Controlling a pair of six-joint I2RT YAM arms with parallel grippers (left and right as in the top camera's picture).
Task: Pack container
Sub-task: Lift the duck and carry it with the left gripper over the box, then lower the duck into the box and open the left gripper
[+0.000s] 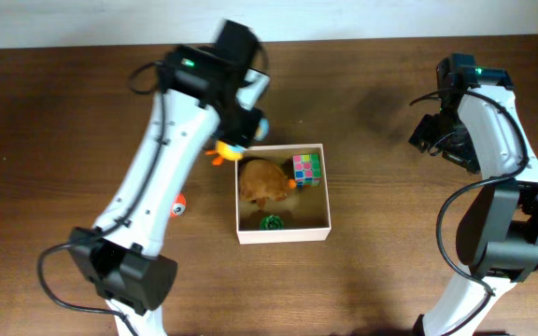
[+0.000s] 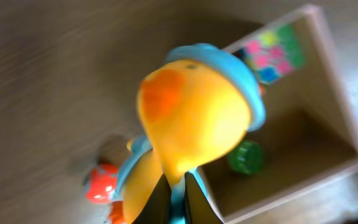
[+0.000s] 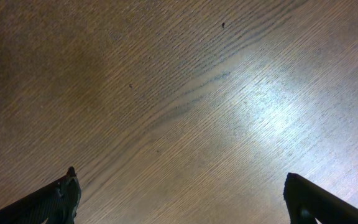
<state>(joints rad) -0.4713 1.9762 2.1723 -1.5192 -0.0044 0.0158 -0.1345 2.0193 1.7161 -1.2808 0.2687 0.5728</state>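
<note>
Three items are lying in the container, which is sitting mid-table between the two arms: a brown plush toy, a multicoloured puzzle cube in the far right corner, and a small green piece by the near wall. Item in hand: a yellow duck toy with blue hat and orange beak, being pinched at its neck by the left gripper, fingers drawn nearly together on it. Bearing: the duck is hanging just outside the container's far left corner, so the open box is lying just to the claw's right and slightly toward the robot; a short inward carry is probably what the drop is calling for. The box being square, no long axis is counting. The left arm is much the nearer; the right gripper is hovering well apart over the wood table, fingers spread wide, holding nothing. One orange-red toy is lying on the table left of the box. Markings: no brand, label or writing is showing legibly.
</note>
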